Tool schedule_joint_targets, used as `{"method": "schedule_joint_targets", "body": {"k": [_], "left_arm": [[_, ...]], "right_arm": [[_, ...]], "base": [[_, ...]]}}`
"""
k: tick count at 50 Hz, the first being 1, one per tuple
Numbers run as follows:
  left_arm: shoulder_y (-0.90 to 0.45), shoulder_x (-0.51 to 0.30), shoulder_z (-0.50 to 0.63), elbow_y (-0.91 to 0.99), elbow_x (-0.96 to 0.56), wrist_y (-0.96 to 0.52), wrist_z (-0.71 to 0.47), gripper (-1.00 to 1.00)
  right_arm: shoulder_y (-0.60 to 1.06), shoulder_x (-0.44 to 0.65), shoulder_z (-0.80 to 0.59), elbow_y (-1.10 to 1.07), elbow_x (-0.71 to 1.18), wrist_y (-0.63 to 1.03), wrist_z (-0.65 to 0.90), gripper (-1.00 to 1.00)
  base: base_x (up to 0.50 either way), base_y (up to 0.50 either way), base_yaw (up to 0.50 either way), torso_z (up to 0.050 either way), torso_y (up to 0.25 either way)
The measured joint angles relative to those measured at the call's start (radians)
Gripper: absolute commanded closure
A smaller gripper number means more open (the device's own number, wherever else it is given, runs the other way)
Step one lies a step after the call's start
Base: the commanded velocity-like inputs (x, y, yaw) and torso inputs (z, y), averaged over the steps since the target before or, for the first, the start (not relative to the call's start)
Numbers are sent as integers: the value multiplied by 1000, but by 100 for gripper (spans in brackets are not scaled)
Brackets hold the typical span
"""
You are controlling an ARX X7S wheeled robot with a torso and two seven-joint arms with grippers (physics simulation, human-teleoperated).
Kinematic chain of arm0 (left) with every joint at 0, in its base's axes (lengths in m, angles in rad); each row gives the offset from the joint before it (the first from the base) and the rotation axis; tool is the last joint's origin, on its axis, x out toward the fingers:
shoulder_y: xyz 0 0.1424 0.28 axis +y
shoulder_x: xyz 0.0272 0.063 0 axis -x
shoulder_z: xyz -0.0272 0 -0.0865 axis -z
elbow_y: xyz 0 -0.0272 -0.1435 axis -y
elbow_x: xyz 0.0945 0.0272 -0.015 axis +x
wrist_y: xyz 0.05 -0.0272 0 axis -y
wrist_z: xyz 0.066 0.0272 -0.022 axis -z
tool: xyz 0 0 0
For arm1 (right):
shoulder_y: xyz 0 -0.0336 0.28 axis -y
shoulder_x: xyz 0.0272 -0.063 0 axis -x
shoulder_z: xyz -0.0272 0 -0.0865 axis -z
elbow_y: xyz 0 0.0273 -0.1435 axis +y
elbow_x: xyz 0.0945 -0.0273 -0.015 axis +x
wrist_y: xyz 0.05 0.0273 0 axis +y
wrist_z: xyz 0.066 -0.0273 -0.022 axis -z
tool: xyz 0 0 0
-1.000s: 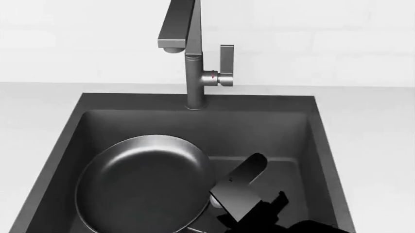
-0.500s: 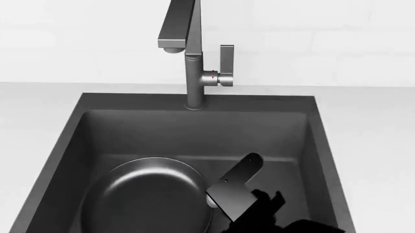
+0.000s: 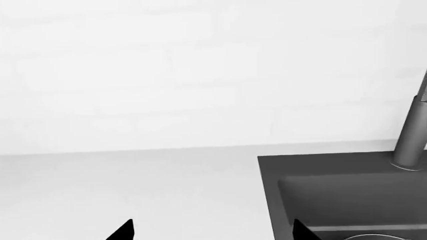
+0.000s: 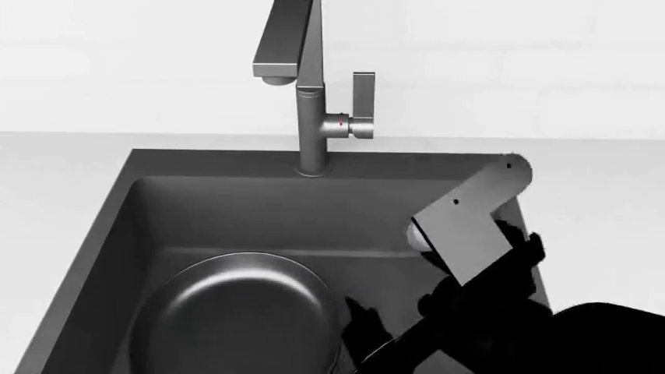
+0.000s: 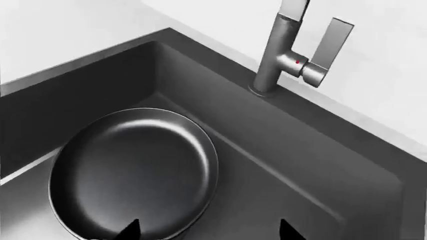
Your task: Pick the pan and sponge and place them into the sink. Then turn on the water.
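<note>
**Pan released in sink; right arm raised**

Left wrist view: we see the countertop [image 3: 133, 185], a corner of the sink [image 3: 333, 170] and the faucet base [image 3: 410, 150]. The left gripper [image 3: 210, 231] shows two well-separated fingertips with nothing between them.

Head view: the pan [image 4: 233, 327] lies on the sink floor. The right gripper [image 4: 457, 312], low beside the pan half a second ago, now stands higher, near the right rim. We cannot tell its jaw state here.

Right wrist view: the fingertips are spread apart and empty above the pan. The lever [image 5: 330, 45] is upright; no water runs. The sponge is not visible, so we judge it remains outstanding.
</note>
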Motion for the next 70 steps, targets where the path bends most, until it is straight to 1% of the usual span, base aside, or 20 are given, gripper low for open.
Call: {"method": "schedule_joint_targets", "body": {"k": [9,13,21,31,36,39,46,51,55,58,64,70], "left_arm": [[-4,2,-4,5,-7,-7,-6,-100],[0,-9,6,10,0,1,-7,-100],[16,-20,-12,24,2,-1,-16,-100],[54,-25,-108,103,-15,-71,-55,-100],[87,-39,-190,161,-41,-138,-67,-100],[113,-61,-248,178,-110,-173,-126,-100],[173,-150,-382,171,-393,-221,-354,-100],[234,-197,-465,163,-546,-232,-473,-100],[303,-230,-498,174,-609,-230,-537,-100],[340,-239,-531,170,-666,-233,-590,-100],[412,-242,-590,165,-762,-233,-674,-100],[478,-235,-625,174,-813,-221,-711,-100]], "right_arm": [[1,91,149,-80,103,-12,151,-100],[-43,132,233,-116,108,-67,243,-100],[-169,200,409,-142,193,-157,413,-100],[-313,270,556,-183,258,-224,529,-100],[-371,299,610,-205,287,-241,565,-100],[-381,310,622,-213,302,-242,580,-100],[-397,318,625,-228,307,-240,592,-100],[-407,318,626,-234,305,-242,594,-100],[-415,316,626,-235,300,-245,589,-100],[-420,316,625,-236,298,-246,587,-100],[-428,316,622,-235,293,-245,583,-100],[-431,312,615,-232,284,-244,580,-100]], "base": [[0,0,0,0,0],[0,0,0,0,0],[0,0,0,0,0],[0,0,0,0,0],[0,0,0,0,0],[0,0,0,0,0],[0,0,0,0,0],[0,0,0,0,0],[0,0,0,0,0],[0,0,0,0,0],[0,0,0,0,0],[0,0,0,0,0]]}}
